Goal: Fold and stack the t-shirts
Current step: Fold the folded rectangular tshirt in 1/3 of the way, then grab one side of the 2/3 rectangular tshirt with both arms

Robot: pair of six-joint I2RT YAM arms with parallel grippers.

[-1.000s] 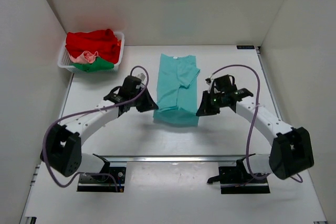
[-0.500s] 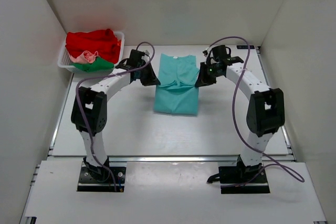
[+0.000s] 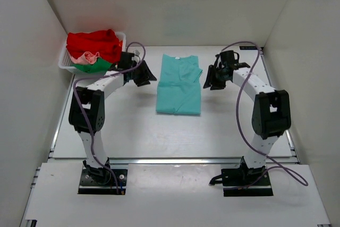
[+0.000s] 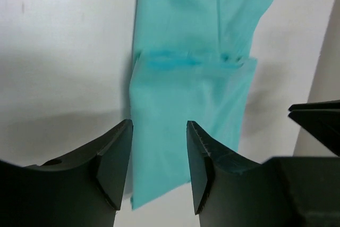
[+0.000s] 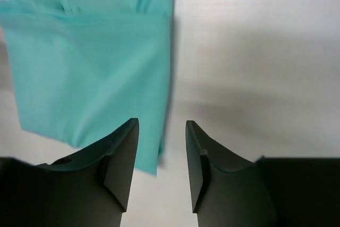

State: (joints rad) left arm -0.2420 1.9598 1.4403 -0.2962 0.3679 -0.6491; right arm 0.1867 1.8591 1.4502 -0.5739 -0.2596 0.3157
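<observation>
Far-L corner: white basket [image 3: 62, 63] w/ red shirt [image 3: 94, 42] heaped on top, pink shirt [image 3: 86, 57] & green shirt [image 3: 98, 67] bunched under it. L gripper [image 3: 143, 76] sits btwn basket & teal shirt [image 3: 179, 84], just off the cloth's L edge. Its jaws are partly apart w/ nothing in them; wrist view shows only teal cloth lying below the gap. Teal shirt lies flat mid-table [image 3: 133, 128] as a narrow strip, collar end far, a folded-over layer on its near part. R gripper [image 3: 213, 81] is just off the R edge by the sleeve, jaws partly apart, also empty.
</observation>
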